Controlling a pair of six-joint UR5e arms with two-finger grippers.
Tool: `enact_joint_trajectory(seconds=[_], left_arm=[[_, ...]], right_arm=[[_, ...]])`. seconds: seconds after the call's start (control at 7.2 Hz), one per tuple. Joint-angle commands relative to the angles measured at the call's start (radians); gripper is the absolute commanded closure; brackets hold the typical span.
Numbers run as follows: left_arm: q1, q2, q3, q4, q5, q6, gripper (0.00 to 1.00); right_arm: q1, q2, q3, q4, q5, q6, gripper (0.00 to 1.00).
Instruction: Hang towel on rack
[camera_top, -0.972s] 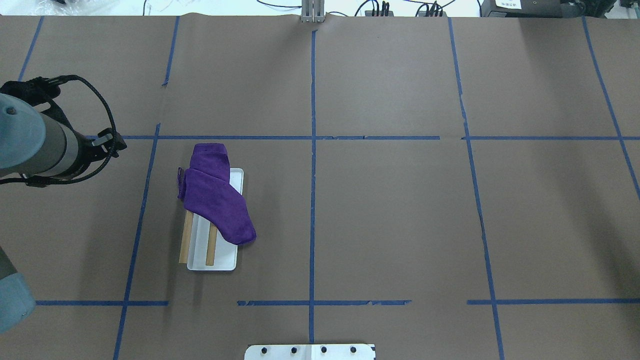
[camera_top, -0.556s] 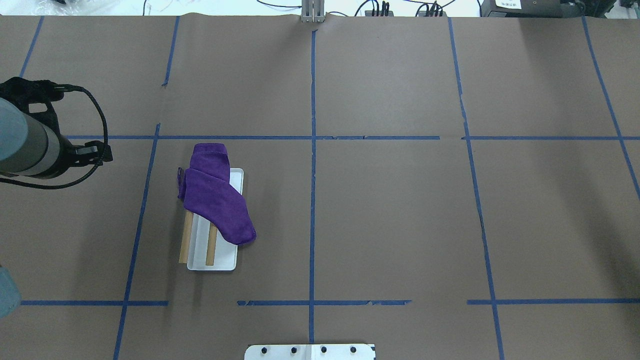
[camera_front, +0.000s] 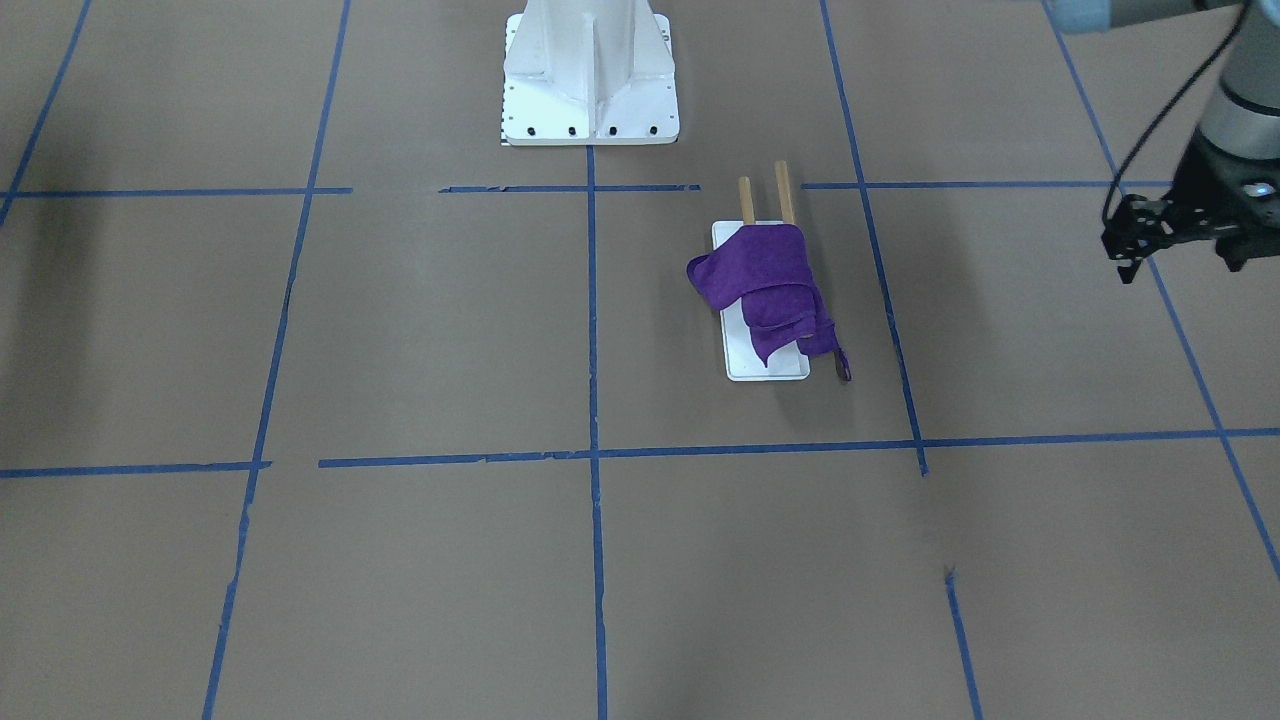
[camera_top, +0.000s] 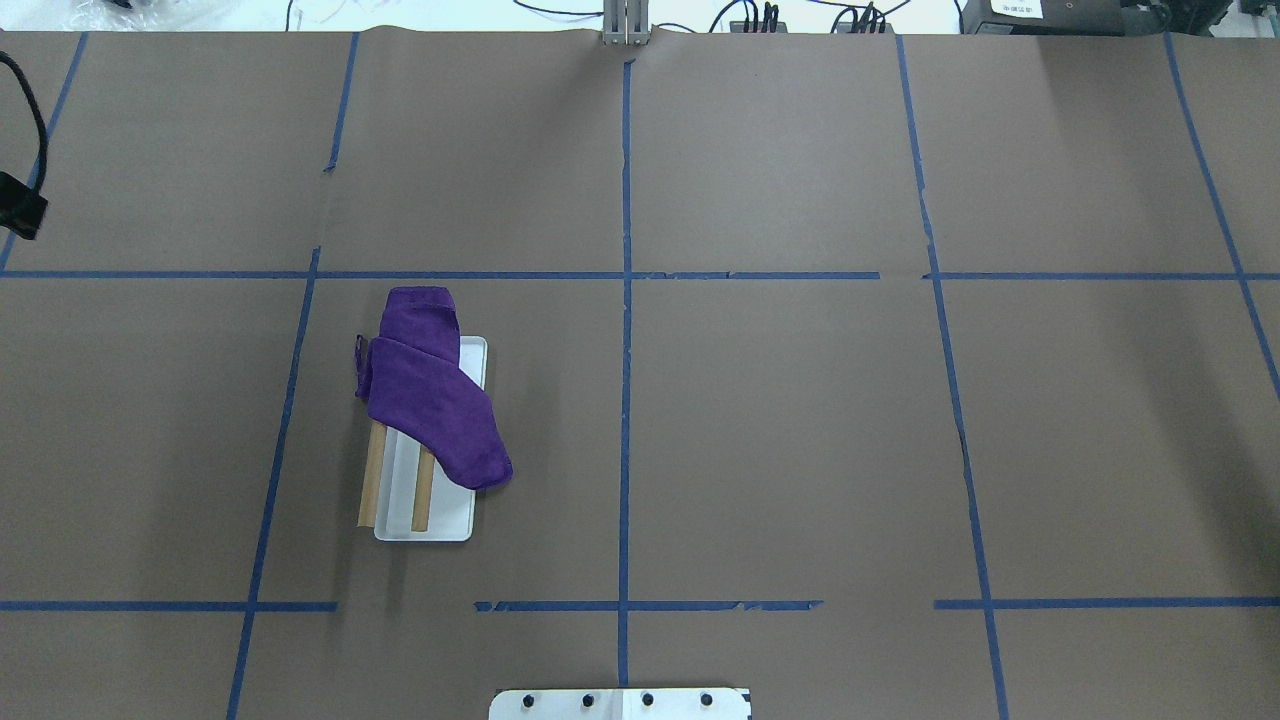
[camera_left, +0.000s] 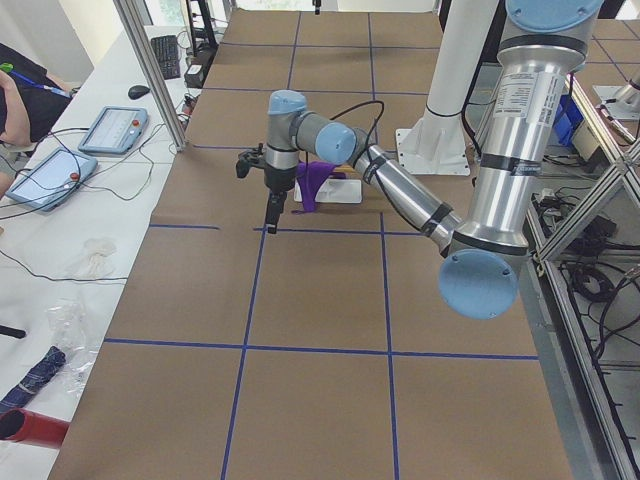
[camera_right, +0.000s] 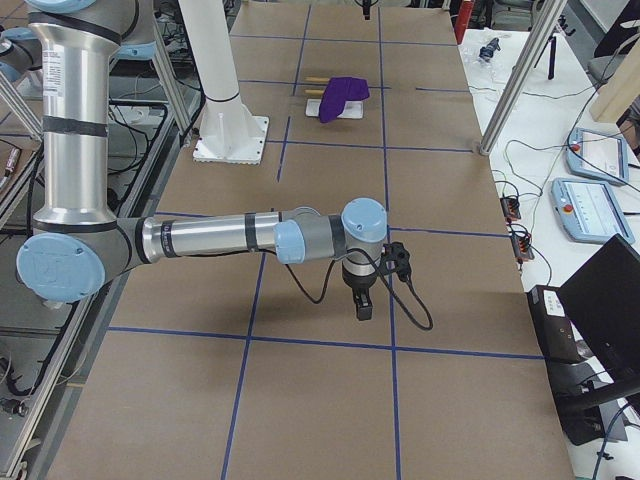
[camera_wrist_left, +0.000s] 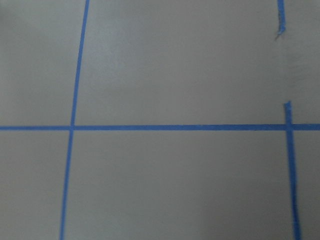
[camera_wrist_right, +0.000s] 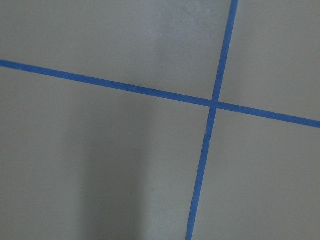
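Observation:
The purple towel (camera_top: 430, 395) lies draped across the far half of the rack (camera_top: 440, 525), over its two wooden dowels (camera_top: 421, 500). One end hangs off the rack's right side and the other hangs off its left side. The front view shows the towel (camera_front: 765, 285) on the rack's white base (camera_front: 768, 368). My left gripper (camera_left: 272, 222) hangs fingers-down over bare table, well left of the rack; it is open. Its black wrist (camera_front: 1190, 225) shows at the front view's right edge. My right gripper (camera_right: 362, 305) hangs far from the rack; its state is unclear.
The large white metal pedestal (camera_front: 590, 90) stands at the robot's side of the table, right of the rack. Blue tape lines (camera_top: 625, 300) grid the brown table. Both wrist views show only table and tape. Operators' tablets (camera_left: 110, 130) lie beyond the far edge.
My left arm has pulled back to the left, almost out of the overhead view. The towel and the rack have not moved.

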Motion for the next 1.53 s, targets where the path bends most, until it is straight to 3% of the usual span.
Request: enact_joint_trajectory(seconds=[0.0, 0.14, 0.28, 0.56, 1.39], left_arm=[[-0.25, 0.003, 0.261, -0.059, -0.176, 0.408, 0.0], [-0.304, 0.02, 0.35, -0.059, -0.252, 0.475, 0.0], [-0.325, 0.069, 0.371, -0.07, -0.28, 0.475, 0.0], [-0.356, 0.144, 0.365, -0.177, -0.297, 0.471, 0.0], [-0.355, 0.146, 0.368, -0.179, -0.305, 0.463, 0.0]], right_arm=[[0.061, -0.004, -0.043, 0.0, 0.069, -0.006, 0.0], [0.066, -0.004, -0.043, -0.002, 0.068, -0.003, 0.0], [0.066, -0.004, -0.043, -0.002, 0.068, 0.004, 0.0], [0.066, -0.006, -0.044, -0.002, 0.066, 0.004, 0.0], [0.075, -0.01, -0.041, -0.005, 0.066, 0.007, 0.0]])
